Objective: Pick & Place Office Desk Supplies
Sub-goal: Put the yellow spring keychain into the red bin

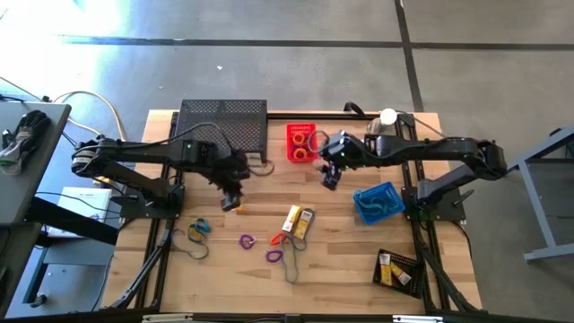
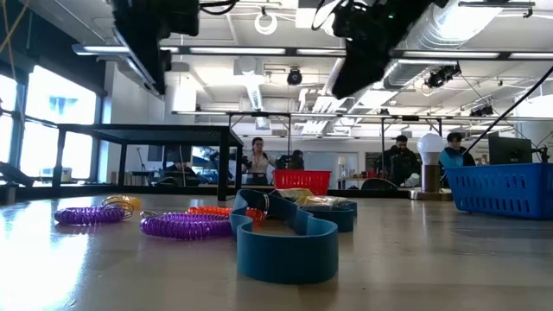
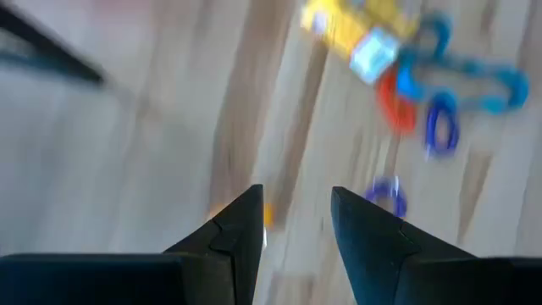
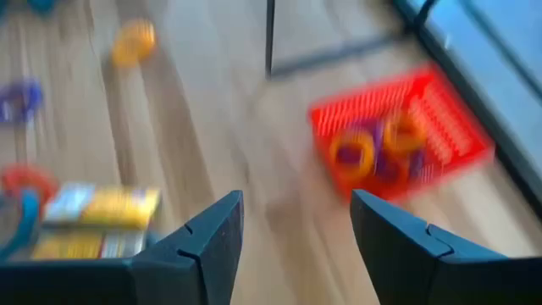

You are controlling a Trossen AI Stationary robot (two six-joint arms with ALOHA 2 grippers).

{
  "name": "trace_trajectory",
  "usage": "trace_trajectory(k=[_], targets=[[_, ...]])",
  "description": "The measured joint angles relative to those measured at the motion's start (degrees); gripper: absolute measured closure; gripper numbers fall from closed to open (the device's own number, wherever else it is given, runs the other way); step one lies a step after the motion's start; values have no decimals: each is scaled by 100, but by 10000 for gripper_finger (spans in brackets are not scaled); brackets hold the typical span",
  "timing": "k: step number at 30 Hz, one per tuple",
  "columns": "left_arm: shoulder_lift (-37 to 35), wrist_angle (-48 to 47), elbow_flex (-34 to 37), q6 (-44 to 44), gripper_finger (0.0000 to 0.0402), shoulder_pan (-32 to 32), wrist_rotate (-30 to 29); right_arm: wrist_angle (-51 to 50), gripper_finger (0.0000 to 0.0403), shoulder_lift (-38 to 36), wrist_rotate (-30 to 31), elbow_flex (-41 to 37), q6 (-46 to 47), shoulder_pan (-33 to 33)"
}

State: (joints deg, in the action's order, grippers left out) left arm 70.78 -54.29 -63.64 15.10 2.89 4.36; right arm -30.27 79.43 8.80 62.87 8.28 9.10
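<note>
My right gripper (image 1: pixel 330 176) hangs over the table just at 5 o'clock of the red basket (image 1: pixel 301 142), fingers (image 4: pixel 212 246) spread apart with nothing between them; bare wood shows in the gap

Red basket already has orange loops (image 4: pixel 351 154) and some purple ones in it, at 12 o'clock of table centre, right beside the black mesh shelf (image 1: pixel 223 121)

My left gripper (image 1: pixel 230 201) sits at 9 o'clock of centre, below the shelf. Fingers (image 3: pixel 239 233) partly apart, nothing visibly held; a small yellow-orange bit lies on the wood just past them, can't tell what it is

Still on the table:
- yellow-and-white boxes (image 1: pixel 299 222) near centre, an orange loop (image 1: pixel 276 240) touching at their 7 o'clock
- purple loops (image 1: pixel 247 240) at 6–7 o'clock of centre, second one (image 1: pixel 274 256) just beside
- thin dark band loop (image 1: pixel 195 244) at 8 o'clock with a blue loop (image 1: pixel 201 226) by it
- blue basket (image 1: pixel 378 203) at 3 o'clock of centre, blue band inside
- black tray (image 1: pixel 398 268) at 5 o'clock corner holding more yellow boxes

Low view: purple coils (image 2: pixel 181 225) and a blue band (image 2: pixel 287 246) in the foreground, both grippers well above the wood
</note>
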Motion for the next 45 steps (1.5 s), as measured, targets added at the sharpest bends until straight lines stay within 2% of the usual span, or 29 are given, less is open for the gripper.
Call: trace_trajectory(k=[3, 6, 13, 17, 19, 23, 29, 32, 37, 41, 45], targets=[[31, -185, 0, 429, 266, -270, -2, -601, 197, -30, -32, -1, 326, -174], [40, -181, 0, 1308, 266, -500, -4, -1086, 197, -28, -195, -4, 687, -308], [45, -346, 0, 3572, 266, -764, -49, -1319, 197, -28, -213, -37, 1531, -696], [134, -653, 0, 5609, 266, -850, -520, -1301, 197, -28, -353, -163, 1937, -951], [207, -746, 2, 6219, 266, -848, -791, -1203, 197, -28, -471, -279, 2012, -1094], [428, -900, 2, 6325, 266, -846, -954, -1031, 197, -28, -476, -486, 2130, -1415], [934, -832, 6, 6583, 266, -846, -430, -934, 197, -28, -434, -665, 2446, -1804], [1184, -848, 7, 6114, 266, -825, -446, -929, 197, -28, -424, -678, 2658, -1967], [1514, -1240, 9, 6123, 266, -412, -253, -889, 197, -28, -414, -678, 2918, -2291], [1681, -1300, 9, 5785, 266, -76, -274, -825, 197, -28, -210, -678, 2943, -2519], [1799, -1296, 15, 5549, 266, -10, -138, -751, 197, -27, 48, -678, 2990, -2651]])
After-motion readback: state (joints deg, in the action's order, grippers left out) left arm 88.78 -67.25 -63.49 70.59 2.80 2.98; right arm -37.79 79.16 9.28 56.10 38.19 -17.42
